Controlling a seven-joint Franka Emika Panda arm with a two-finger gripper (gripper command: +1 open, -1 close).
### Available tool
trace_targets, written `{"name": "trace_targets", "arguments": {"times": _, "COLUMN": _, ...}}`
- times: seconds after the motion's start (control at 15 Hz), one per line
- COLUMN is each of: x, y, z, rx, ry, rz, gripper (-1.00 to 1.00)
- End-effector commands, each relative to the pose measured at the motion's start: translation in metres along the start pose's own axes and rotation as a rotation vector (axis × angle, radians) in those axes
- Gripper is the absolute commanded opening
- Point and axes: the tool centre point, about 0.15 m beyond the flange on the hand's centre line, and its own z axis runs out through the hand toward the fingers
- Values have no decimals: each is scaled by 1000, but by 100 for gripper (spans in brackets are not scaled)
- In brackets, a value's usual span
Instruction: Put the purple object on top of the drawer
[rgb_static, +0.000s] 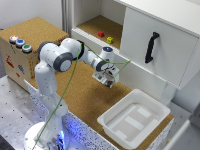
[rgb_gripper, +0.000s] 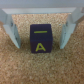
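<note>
Between the spread fingers (rgb_gripper: 64, 31) of the gripper (rgb_gripper: 39, 31), a dark purple cube (rgb_gripper: 40, 37) with yellow markings sits on the cork surface (rgb_gripper: 30, 67), untouched on either side, so the jaws stand released and straddle it, probably lined up for a pinch. From the exterior view the gripper (rgb_static: 106, 77) hangs low over the cork, near its far edge beside the white cabinet (rgb_static: 155, 42), while the drawer (rgb_static: 22, 42) with its coloured buttons (rgb_static: 20, 43) waits well apart at the cork's end.

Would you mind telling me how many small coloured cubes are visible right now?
3: a red cube and yellow cube on the cork shelf; a purple cube between the gripper fingers. More may be hidden.
</note>
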Motion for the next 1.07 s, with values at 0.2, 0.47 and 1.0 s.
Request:
{"name": "trace_targets", "arguments": {"times": 0.2, "x": 15, "y": 5, "z": -4, "rx": -65, "ry": -36, "rz": 32, "gripper": -100}}
{"name": "trace_targets", "arguments": {"times": 0.47, "x": 6, "y": -7, "z": -40, "rx": -43, "ry": 15, "rz": 49, "gripper": -100}}
{"name": "trace_targets", "arguments": {"times": 1.0, "x": -11, "y": -76, "z": -121, "rx": -34, "ry": 106, "rz": -78, "gripper": -100}}
